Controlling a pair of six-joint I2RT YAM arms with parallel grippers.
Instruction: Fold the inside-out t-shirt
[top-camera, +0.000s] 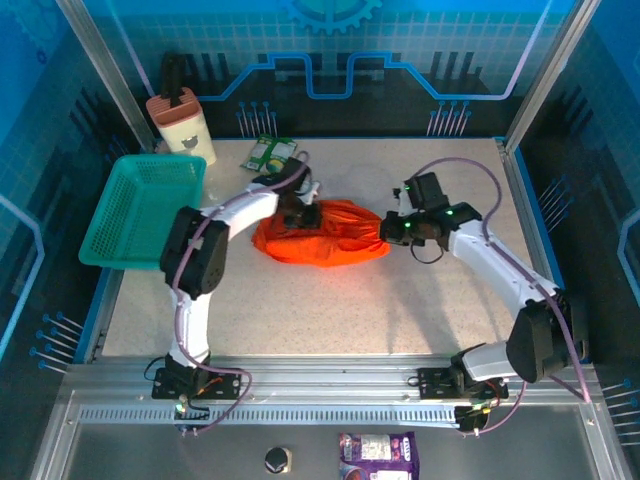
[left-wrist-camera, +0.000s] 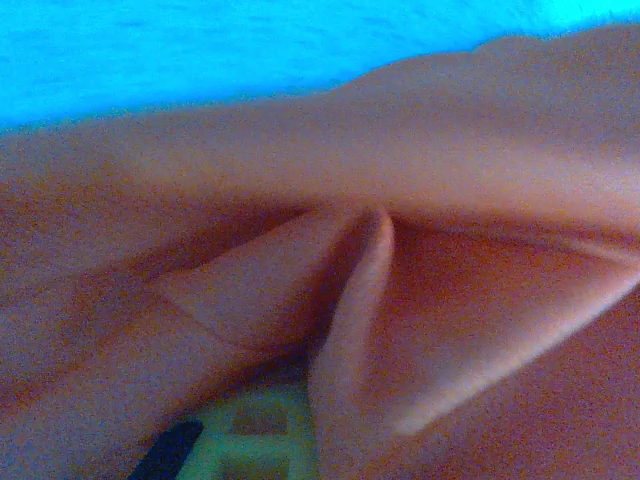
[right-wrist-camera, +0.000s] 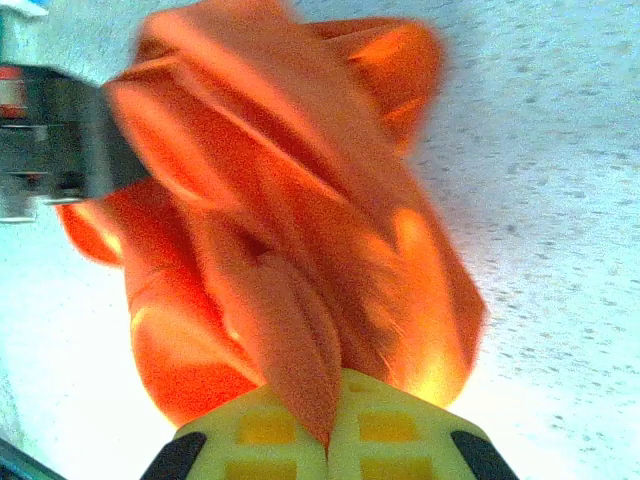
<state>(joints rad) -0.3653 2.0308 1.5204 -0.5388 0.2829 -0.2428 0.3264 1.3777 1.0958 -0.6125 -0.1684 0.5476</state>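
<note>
T-shirt (top-camera: 322, 238) lay bunched, long axis left-right. My left hand (top-camera: 298, 214) gripped one end, my right hand (top-camera: 393, 229) the other.

This is a robotics lab test cell. A speckled desk (top-camera: 350, 310) is enclosed by aluminium frame posts (top-camera: 100, 70) and blue-lit wall panels (top-camera: 330, 40) printed with circuit traces and a gear. A left arm (top-camera: 195, 260) and a right arm (top-camera: 495, 265) are bolted to a slotted metal rail (top-camera: 330, 378).
</note>
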